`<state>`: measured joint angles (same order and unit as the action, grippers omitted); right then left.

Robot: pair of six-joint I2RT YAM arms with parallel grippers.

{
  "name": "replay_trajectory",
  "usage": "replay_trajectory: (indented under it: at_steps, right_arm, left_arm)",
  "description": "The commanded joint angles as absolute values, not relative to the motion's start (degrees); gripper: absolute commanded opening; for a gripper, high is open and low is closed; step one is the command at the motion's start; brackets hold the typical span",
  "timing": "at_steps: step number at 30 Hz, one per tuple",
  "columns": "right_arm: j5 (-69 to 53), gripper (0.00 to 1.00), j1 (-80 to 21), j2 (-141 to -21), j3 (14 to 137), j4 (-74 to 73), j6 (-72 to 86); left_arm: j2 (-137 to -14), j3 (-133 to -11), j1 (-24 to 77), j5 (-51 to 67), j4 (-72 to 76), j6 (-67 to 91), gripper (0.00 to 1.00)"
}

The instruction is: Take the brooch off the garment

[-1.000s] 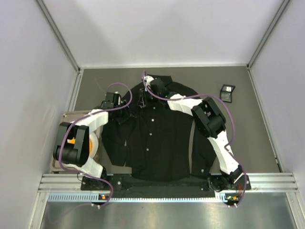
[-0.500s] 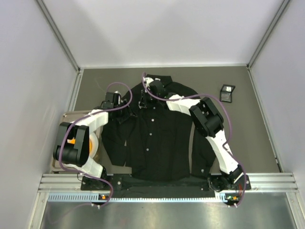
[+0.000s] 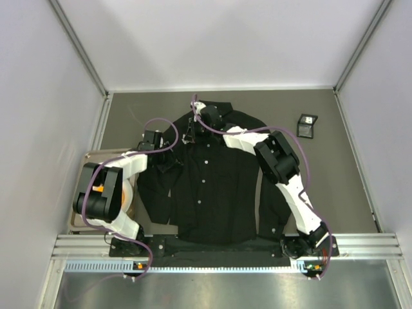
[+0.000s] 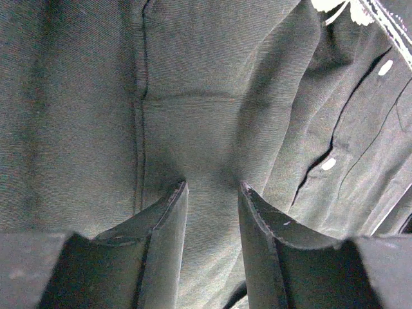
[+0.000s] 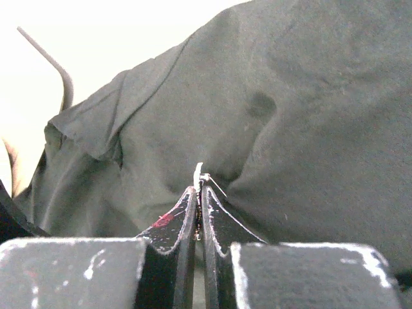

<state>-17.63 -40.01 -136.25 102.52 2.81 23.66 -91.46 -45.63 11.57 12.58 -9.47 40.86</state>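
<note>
The black garment (image 3: 212,187) lies flat, collar at the far side. My right gripper (image 3: 190,133) is near the collar, on the shirt's left chest. It is shut on the small white brooch (image 5: 199,172), which sticks out edge-on above the fingertips with its thin pin showing, against the black cloth (image 5: 290,116). My left gripper (image 3: 168,162) is on the shirt's left shoulder. Its fingers (image 4: 168,212) stand narrowly apart with flat cloth (image 4: 212,212) between them. A white jagged bit (image 4: 335,5) shows at that view's top edge; I cannot tell what it is.
A small black square box (image 3: 307,125) lies at the far right of the table. A tray (image 3: 90,158) with a roll of tape (image 3: 129,192) sits at the left beside the left arm. White walls close in on three sides.
My right gripper has shifted slightly to the left. The left arm's wrist has shifted a little; the shirt lies much as before.
</note>
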Motion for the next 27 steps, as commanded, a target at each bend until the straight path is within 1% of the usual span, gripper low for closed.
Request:
replay_trajectory:
  at_steps: [1,5,12,14,15,18,20,22,24,25,26,27]
  right_arm:
    - [-21.7,0.04,-39.6,-139.1,107.0,8.3,27.6]
    - [-26.2,0.04,-38.4,-142.1,109.9,11.6,30.8]
    - [-29.7,0.03,-37.5,-145.6,116.4,15.4,35.8]
    - [-30.4,0.02,-37.4,-146.0,118.6,14.2,36.4]
    - [-30.7,0.02,-37.4,-146.1,121.0,13.5,36.8]
    - [-32.7,0.02,-37.2,-144.3,123.4,11.4,38.1]
    - [-34.3,0.02,-37.0,-142.3,123.0,10.2,38.3]
    - [-35.8,0.02,-36.8,-137.1,118.6,10.9,38.0]
    - [-35.8,0.01,-36.6,-131.9,110.5,11.1,34.4]
    - [-35.7,0.0,-36.5,-126.5,107.4,11.2,32.6]
    - [-35.8,0.0,-36.5,-123.9,101.2,11.8,28.8]
    - [-35.7,0.0,-36.6,-121.1,97.9,12.0,26.5]
  left_arm:
    - [-92.7,-44.9,11.6,8.4,-11.3,41.0,0.43]
    - [-92.0,-44.6,11.6,5.4,-14.0,41.4,0.43]
    - [-89.9,-44.6,11.5,0.5,-17.8,40.8,0.42]
    - [-88.0,-45.1,11.5,-1.1,-18.5,40.2,0.43]
    - [-87.2,-45.4,11.5,-0.8,-18.8,39.6,0.44]
    - [-83.0,-47.4,11.6,2.5,-19.5,39.0,0.51]
    - [-80.0,-49.5,11.6,5.2,-20.6,39.2,0.52]
    - [-78.0,-52.3,11.5,8.2,-22.7,39.0,0.53]
    - [-76.4,-54.0,11.6,12.3,-24.6,39.4,0.54]
    - [-74.7,-55.2,11.6,13.9,-24.8,39.2,0.56]
    - [-73.8,-56.0,11.6,15.6,-25.5,39.3,0.56]
    - [-72.8,-56.7,11.5,18.3,-26.0,40.1,0.57]
